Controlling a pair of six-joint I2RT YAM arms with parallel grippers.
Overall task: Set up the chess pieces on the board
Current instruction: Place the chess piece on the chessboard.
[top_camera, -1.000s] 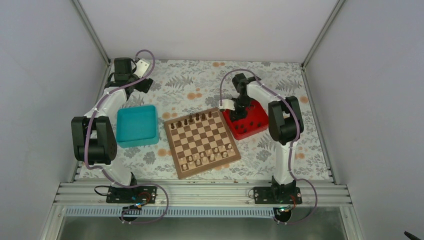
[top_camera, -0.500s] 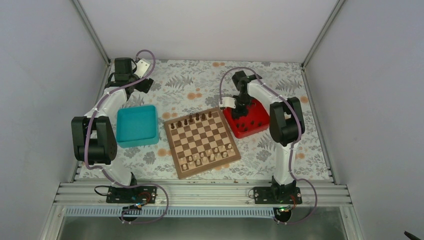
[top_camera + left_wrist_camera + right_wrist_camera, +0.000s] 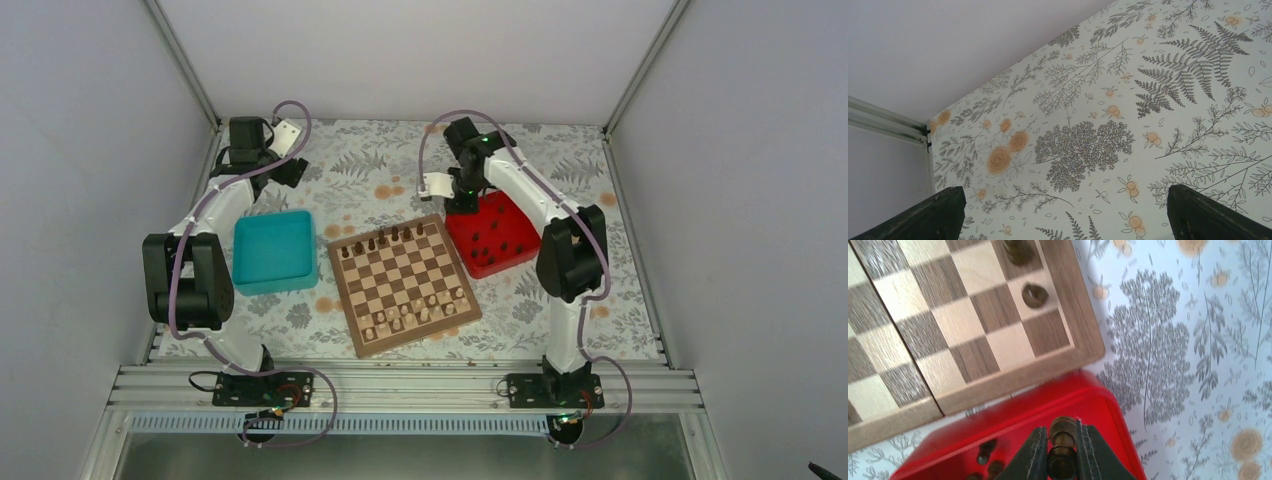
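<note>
Fern-and-flower cloth (image 3: pixel 370 170) covers the table, with the board (image 3: pixel 402 277) at its middle, a teal tray (image 3: pixel 272 250) to its left and a red tray (image 3: pixel 497 268) just beside its right edge. The right gripper (image 3: pixel 1061 440) is clamped on one dark chess piece (image 3: pixel 1062 426), gripped upright between its fingers (image 3: pixel 1035 452) and hanging above the tray's far corner, close to the board's far right corner. More dark pieces (image 3: pixel 490 238) lie loose in the red tray, while a partial row of them (image 3: pixel 385 240) stands along the board's far edge and the pale chessmen (image 3: pixel 415 312) fill the near rows. The step in hand looks like the carry from tray to board. Next the arm would need a short swing over the border and a straight descent onto a bare square (the corner square (image 3: pixel 1045 332) by the tray shows none), keeping clear of the neighbouring piece (image 3: pixel 1034 295) before letting go; which kind of chessman is held I cannot tell. The left gripper (image 3: pixel 1066 200) is parked at the far left with its jaws spread wide on nothing.
</note>
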